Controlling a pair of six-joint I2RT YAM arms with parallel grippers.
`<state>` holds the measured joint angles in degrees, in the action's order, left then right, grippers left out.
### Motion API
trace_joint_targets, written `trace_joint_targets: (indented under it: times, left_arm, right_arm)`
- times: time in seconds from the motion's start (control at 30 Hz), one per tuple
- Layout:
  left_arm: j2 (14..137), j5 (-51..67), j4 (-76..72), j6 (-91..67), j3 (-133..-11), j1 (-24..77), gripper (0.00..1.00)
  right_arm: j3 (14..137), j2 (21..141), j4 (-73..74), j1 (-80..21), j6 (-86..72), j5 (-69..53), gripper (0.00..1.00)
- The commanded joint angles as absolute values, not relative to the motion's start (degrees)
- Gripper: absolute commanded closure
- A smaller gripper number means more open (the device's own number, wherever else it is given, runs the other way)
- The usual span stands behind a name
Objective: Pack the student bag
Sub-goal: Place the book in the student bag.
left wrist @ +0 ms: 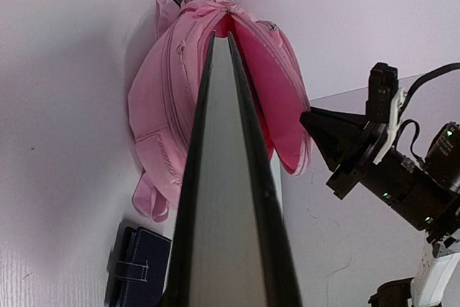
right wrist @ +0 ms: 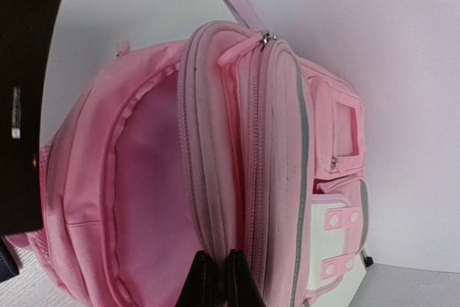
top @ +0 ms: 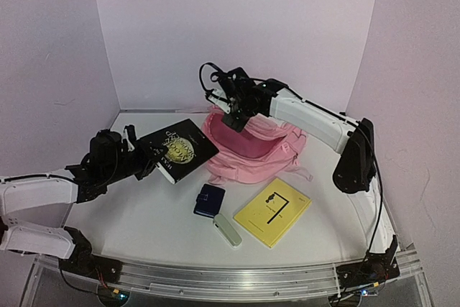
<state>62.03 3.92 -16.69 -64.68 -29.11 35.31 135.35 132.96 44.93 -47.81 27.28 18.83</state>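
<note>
**Black book held at the mouth of the open backpack**

The pink backpack lies on the white table, in the middle of the top view and a little right of centre, near the back wall. Its main compartment gapes open, showing the darker pink lining.

The right gripper sits at the upper rim of that opening. In the right wrist view its fingers stand at the bottom centre of the frame, pressed almost together on the fabric edge between the main compartment and the front pocket.

The left gripper, at the left of the top view, is clamped on a black book with pale lettering on its cover. The book is tilted, and its far corner reaches the bag's left side; whether they touch cannot be told. In the left wrist view the book appears edge-on, pointing at the opening.

Below the bag lie a dark blue wallet, a pale slim case just beside it, and a yellow book to the right.
</note>
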Motion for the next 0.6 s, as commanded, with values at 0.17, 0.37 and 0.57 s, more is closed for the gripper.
trace_joint_targets:
  times: [0.17,0.37,0.57]
  left_arm:
    - [78.72,10.5,-47.88,-73.1,-36.89,35.12,1.0]
    - [92.85,13.86,-61.86,-78.98,-43.81,34.81,1.0]
    - [104.68,12.65,-64.7,-83.4,-51.04,34.56,1.0]
  right_arm:
    - [143.74,128.34,38.14,-48.08,28.53,17.33,1.0]
    - [142.76,127.52,37.42,-48.1,27.61,15.69,1.0]
    - [140.19,125.96,37.18,-48.12,26.38,12.98,1.0]
